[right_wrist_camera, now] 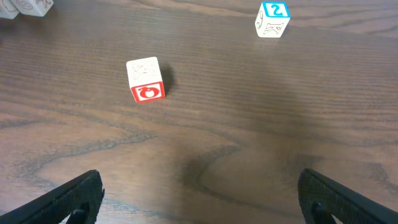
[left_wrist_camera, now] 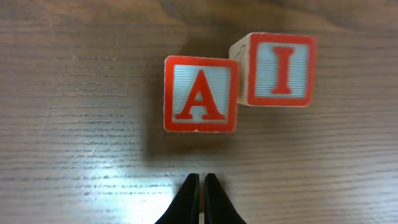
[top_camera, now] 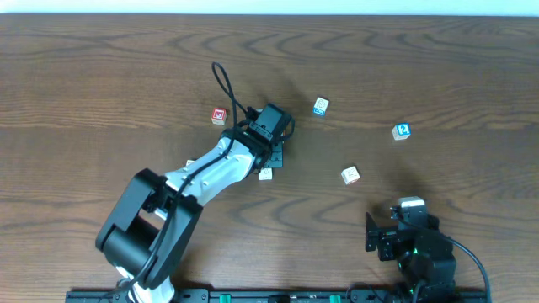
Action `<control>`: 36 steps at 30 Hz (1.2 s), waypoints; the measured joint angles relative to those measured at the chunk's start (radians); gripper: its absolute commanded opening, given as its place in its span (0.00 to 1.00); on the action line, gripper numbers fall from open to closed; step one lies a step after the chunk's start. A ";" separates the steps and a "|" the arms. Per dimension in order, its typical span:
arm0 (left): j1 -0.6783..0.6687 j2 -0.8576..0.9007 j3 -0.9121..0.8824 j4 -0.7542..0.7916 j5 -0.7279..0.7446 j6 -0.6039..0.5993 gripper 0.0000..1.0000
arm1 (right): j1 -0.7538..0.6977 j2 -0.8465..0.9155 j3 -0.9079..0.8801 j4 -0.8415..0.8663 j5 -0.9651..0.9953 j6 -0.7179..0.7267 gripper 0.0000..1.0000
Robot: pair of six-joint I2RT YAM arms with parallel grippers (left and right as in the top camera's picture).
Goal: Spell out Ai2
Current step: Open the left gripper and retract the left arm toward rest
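- The left gripper (left_wrist_camera: 202, 180) hung over the table (top_camera: 101, 76) near its middle, its two fingers pressed together with nothing between them.
- In the left wrist view, the A block (left_wrist_camera: 200, 94) lay just ahead of those fingertips, its red letter facing up.
- The I block (left_wrist_camera: 280, 70) sat right against the A block's right side. It was set a little farther from the gripper and turned slightly, so one side face showed.
- The 2 block (top_camera: 401, 130) stood alone on the right part of the table, well apart from the A and I pair. Its blue numeral faced up.
- The right gripper (right_wrist_camera: 199, 186) was raised over the near right edge of the table, its fingers spread wide and holding nothing.
- In the right wrist view, a red block (right_wrist_camera: 145, 79) lay ahead of it and to the left, with the 2 block farther off to the right.
- Overhead, a blue block (top_camera: 320, 106) sat beyond the left gripper, and another red block (top_camera: 219, 115) lay to the gripper's left.
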 measured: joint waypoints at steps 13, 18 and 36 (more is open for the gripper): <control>0.026 0.021 0.000 0.067 -0.002 -0.002 0.06 | 0.000 0.000 0.000 0.000 0.000 0.000 0.99; 0.039 0.021 0.000 0.088 -0.003 0.002 0.06 | 0.000 0.000 0.000 0.000 0.000 0.000 0.99; 0.038 0.021 0.000 0.098 0.000 0.024 0.06 | 0.000 0.000 0.000 0.000 0.000 0.000 0.99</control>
